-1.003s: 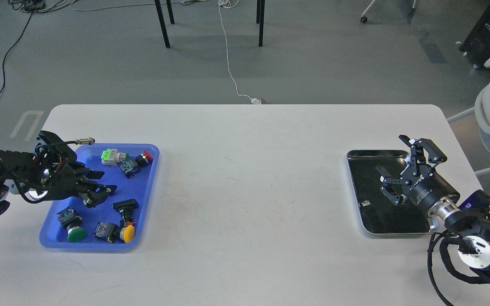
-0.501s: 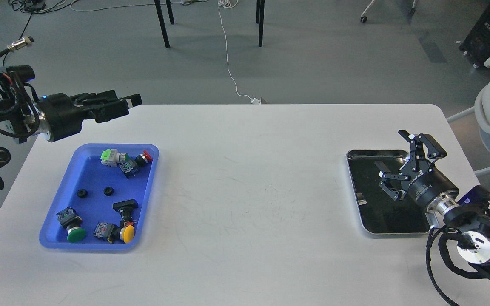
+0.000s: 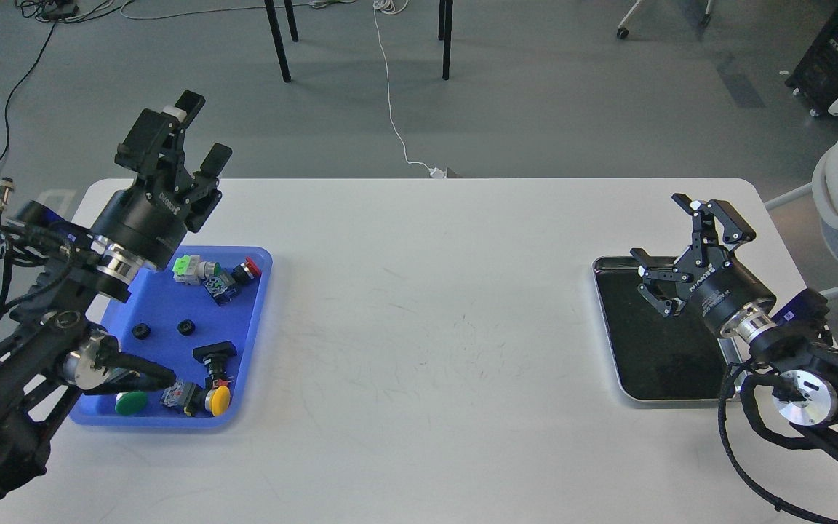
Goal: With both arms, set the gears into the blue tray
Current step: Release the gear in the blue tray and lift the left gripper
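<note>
Two small black gears (image 3: pixel 141 331) (image 3: pixel 186 327) lie side by side in the middle of the blue tray (image 3: pixel 259 306) at the table's left. My left gripper (image 3: pixel 190 138) is raised above the tray's far edge, open and empty, fingers pointing up and away. My right gripper (image 3: pixel 677 240) hovers over the far part of the silver-rimmed tray (image 3: pixel 612 342) at the right, open with nothing between its fingers.
Several push-button switches share the blue tray: a green-and-red group (image 3: pixel 212 273) at the back, a black one (image 3: pixel 214 355), and a yellow cap (image 3: pixel 219 399) and a green cap (image 3: pixel 130 402) at the front. Black lining fills the silver-rimmed tray. Chair legs stand beyond the table.
My left arm rose out of the blue tray, leaving two gears there, then swung so its gripper points up over the tray's far edge. My right gripper lifted slightly and drifted back.
</note>
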### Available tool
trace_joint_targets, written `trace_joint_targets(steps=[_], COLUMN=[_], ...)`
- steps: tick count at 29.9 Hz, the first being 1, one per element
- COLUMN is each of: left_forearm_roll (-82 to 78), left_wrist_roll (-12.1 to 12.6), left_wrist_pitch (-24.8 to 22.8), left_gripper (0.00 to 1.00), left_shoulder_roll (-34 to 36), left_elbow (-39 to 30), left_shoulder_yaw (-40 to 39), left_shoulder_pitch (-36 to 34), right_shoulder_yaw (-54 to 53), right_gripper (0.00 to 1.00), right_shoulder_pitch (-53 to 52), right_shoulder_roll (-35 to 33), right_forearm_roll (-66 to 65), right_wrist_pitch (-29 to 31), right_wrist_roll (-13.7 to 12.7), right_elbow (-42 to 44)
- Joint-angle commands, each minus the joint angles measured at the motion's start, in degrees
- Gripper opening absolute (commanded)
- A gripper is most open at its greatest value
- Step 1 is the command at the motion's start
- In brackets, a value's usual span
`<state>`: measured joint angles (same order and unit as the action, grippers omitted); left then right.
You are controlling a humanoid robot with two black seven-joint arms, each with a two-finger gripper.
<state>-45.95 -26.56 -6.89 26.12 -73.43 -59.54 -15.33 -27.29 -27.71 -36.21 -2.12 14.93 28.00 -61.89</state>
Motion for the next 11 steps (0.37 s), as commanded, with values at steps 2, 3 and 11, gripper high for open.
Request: trace_joint_targets(steps=[2,3,11], left_forearm_roll=[-0.19,-0.19,-0.10], left_wrist_roll=[2.12,2.57,5.20], left_wrist_pitch=[-8.20,-9.01,-9.90], left_gripper=[0.98,0.98,0.98], left_shoulder_roll=[-7.03,-7.92,-10.91], left_elbow=[5.13,5.75,6.46], left_shoulder_yaw=[-6.01,-6.72,-7.69], left_shoulder_pitch=[5.74,6.10,7.16], right_shoulder_yaw=[-0.83,-0.83,-0.83], right_gripper=[0.99,0.99,0.99], right_shoulder_pitch=[0.28,0.29,0.29], right_shoulder_roll=[0.27,0.35,1.14], right_forearm_roll=[0.01,0.01,0.01], right_wrist_pitch=[-0.34,-0.34,0.01], right_wrist_roll=[0.00,0.00,0.00], right_elbow=[0.10,0.10,-0.60])
